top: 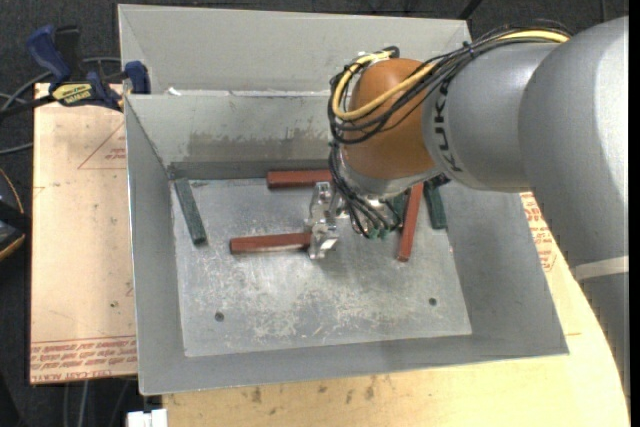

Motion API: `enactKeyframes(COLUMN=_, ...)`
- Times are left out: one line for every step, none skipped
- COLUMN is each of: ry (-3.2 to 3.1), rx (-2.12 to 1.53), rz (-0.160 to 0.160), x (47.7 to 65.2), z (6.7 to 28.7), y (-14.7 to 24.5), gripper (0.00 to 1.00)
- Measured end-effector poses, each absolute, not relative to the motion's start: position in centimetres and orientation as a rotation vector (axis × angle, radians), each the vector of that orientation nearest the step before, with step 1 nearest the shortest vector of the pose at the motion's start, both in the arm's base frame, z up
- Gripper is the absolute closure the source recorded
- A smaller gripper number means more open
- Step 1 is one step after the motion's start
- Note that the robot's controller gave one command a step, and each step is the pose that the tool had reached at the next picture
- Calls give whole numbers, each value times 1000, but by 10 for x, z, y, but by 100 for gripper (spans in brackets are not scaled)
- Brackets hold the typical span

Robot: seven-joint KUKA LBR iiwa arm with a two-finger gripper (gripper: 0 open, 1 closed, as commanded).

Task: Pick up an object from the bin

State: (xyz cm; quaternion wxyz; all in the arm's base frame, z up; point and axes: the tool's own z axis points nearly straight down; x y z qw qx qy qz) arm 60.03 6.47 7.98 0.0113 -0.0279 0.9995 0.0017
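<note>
The bin (150, 215) is dull grey sheet metal with sloping walls and a flat floor, scuffed and scratched pale in the middle.

Far to the left of the jaws, well apart from them, a slim grey-green bar (189, 210) lies flat on the floor. It is straight and square-edged, and its far end points to the back left corner.

Next comes a reddish-brown bar (268, 243), also long, narrow and matt. It lies nearly level across the floor, and its right end runs up to the gripper (321, 237) and meets the bright metal tip there. The gripper is low over the floor at that end. Whether the jaws are spread, pressed together or pinching the bar's end, I cannot tell.

Behind the jaws and a little to their left, a second reddish-brown bar (297, 179) lies flat near the foot of the back wall, with its right end under the wrist.

Above the jaws sits the wrist's smooth, rounded orange cover (385, 120), looped with yellow and black cables (345, 90).

Just right of the jaws, an orange-red bar (406, 227) lies nearly straight front to back, its upper end hidden under the wrist. Farther right, a short dark green bar (434, 205) pokes out from under the thick, smooth, silver-grey arm (520, 105).
</note>
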Motion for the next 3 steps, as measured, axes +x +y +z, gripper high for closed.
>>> enactKeyframes(ry=3136, rx=-117, rz=1, x=599, z=196, y=31, gripper=100)
enactKeyframes(ry=3137, rx=-117, rz=1, x=599, z=196, y=31, gripper=100)
enactKeyframes(ry=3137, rx=-231, rz=2, x=601, z=210, y=30, gripper=100)
